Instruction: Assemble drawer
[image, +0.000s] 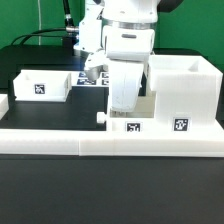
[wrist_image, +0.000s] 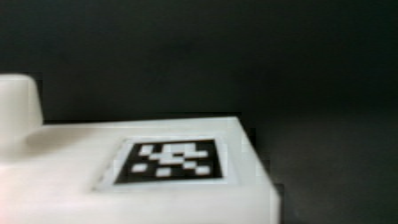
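Though the tool (image: 125, 106) hangs over a tray box (image: 130, 125), its opening is unclear.

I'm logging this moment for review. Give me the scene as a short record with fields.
casing: large white box, exterior view's right
middle tray box: knobbed, beside the casing
left tray box: apart, exterior view's left
gripper: low at the middle tray box, grip unclear
border rail: along the front
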